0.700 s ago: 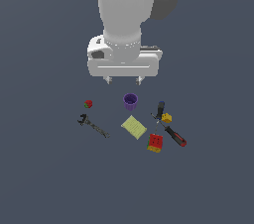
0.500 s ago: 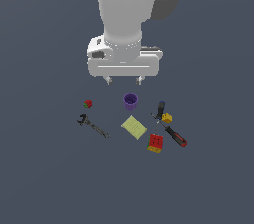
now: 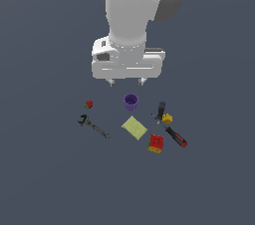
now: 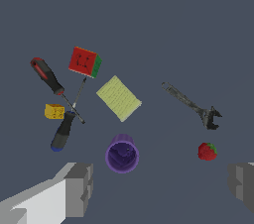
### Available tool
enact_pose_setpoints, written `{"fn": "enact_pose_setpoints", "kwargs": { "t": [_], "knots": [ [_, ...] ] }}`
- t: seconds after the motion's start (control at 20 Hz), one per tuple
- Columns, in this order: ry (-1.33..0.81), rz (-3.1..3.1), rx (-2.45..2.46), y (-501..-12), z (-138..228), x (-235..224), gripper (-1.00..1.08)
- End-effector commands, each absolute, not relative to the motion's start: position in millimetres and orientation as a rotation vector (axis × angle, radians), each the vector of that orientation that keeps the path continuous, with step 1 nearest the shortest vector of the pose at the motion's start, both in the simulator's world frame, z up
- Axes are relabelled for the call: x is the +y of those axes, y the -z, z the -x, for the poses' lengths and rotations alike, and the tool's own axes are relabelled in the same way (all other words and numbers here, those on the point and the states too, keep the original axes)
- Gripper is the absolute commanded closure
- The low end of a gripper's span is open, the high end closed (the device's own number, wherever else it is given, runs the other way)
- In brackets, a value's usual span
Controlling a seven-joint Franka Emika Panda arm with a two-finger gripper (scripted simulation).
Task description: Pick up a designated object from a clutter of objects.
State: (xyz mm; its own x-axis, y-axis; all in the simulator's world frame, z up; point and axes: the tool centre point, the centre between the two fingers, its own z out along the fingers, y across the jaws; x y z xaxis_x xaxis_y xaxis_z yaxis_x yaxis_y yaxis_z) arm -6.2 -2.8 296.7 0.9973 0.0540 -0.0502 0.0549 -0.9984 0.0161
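Claw (image 3: 126, 82) jaws are held wide apart and empty above the clutter, while the flat, pale yellow-green ridged rectangular block (image 3: 134, 127) is seen lying just beside the purple cup (image 3: 131, 101), judged light and stiff, best pinched across its narrower sides.

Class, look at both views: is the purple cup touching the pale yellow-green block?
Apart. The wrist view shows bare floor between the purple cup and the pale yellow-green block; the exterior view shows the same gap.
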Motion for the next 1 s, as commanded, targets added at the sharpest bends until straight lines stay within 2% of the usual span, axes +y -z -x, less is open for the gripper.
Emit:
{"fn": "enact_pose_setpoints", "kwargs": {
  "t": [0.0,0.5,0.95],
  "knots": [
    [0.077,-3.122,0.083,-297,6,-3,-0.92],
    [0.071,-3.113,0.204,-274,-2,0,-0.92],
    [0.056,-3.077,0.499,-215,-17,8,-0.92]
  ]
}}
